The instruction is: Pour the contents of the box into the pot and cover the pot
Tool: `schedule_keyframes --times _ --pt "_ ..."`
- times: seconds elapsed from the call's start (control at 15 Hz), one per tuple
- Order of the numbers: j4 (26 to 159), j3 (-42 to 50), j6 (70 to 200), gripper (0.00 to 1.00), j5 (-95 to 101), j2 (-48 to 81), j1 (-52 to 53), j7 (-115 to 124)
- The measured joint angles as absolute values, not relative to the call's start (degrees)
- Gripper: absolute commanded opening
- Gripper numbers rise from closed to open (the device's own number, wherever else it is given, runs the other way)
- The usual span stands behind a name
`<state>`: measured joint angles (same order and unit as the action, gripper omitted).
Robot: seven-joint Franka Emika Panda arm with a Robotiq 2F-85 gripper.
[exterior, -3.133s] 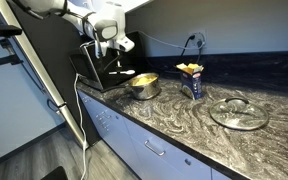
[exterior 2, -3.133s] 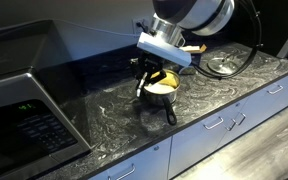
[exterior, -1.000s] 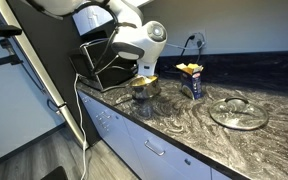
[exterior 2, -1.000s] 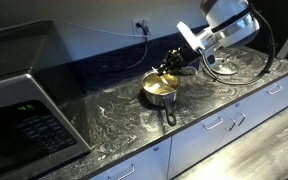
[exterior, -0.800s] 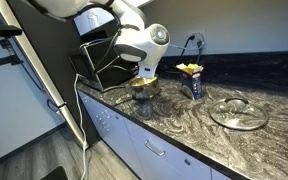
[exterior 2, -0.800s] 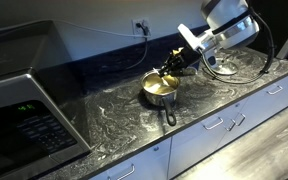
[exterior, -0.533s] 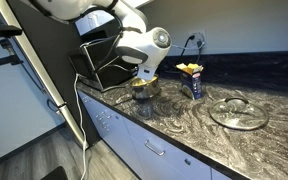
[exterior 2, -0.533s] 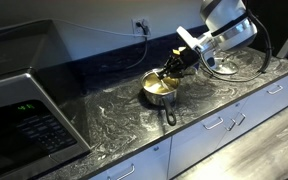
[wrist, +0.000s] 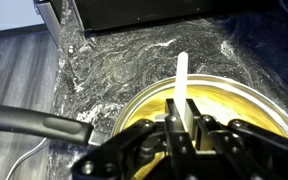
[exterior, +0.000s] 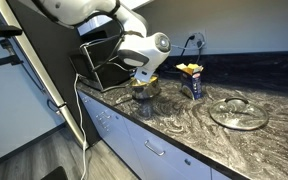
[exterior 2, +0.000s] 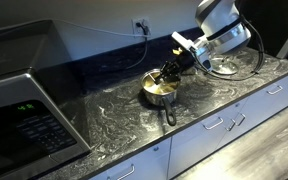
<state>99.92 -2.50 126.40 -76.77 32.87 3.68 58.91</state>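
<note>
While the arm (exterior: 84, 12) reaches in from the upper left in an exterior view, a dark appliance (exterior: 96, 68) sits at the far left end of the marbled countertop (exterior: 184, 128). Just to its right is the pot (exterior: 150, 93), with the gripper (exterior: 143, 83) hanging low over its mouth. Whether the fingers touch the steel cannot be told from here. Further right, apart from the pot, the box (exterior: 192, 84) stands upright on the counter with yellow showing at its top. A wall socket (exterior: 197, 40) is on the wall behind it. The lid (exterior: 239, 113) lies flat on the counter at the far right, well away from the pot, which is uncovered.

From the opposite side of the counter, a microwave (exterior 2: 24, 115) fills the near left. The pot (exterior 2: 156, 96) stands in the middle of the counter with its handle (exterior 2: 169, 113) pointing toward the near edge. The gripper (exterior 2: 168, 73) is over its mouth, and the lid (exterior 2: 224, 67) lies beyond it, partly behind the arm.

In the wrist view the dark handle (wrist: 34, 122) runs off to the left. The pot's rim (wrist: 144, 106) curves through the middle, and the contents (wrist: 239, 105) show as a yellow mass inside. The gripper (wrist: 184, 125) comes in from the bottom with its jaws nearly closed. A pale strip (wrist: 182, 80) stands up from the closed fingertips, over the pot. That strip is part of a utensil held in the gripper.
</note>
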Motion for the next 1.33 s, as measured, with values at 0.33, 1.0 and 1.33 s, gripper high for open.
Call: schedule_keyframes --times 0.33,1.0,1.33 --pt "97.6 -2.8 125.5 0.03 -76.8 34.0 4.2 58.9" --pt "92.9 -2.1 128.6 0.03 -76.8 37.4 4.3 58.9" --pt "92.9 -1.3 131.6 0.03 -76.5 37.5 4.2 60.1"
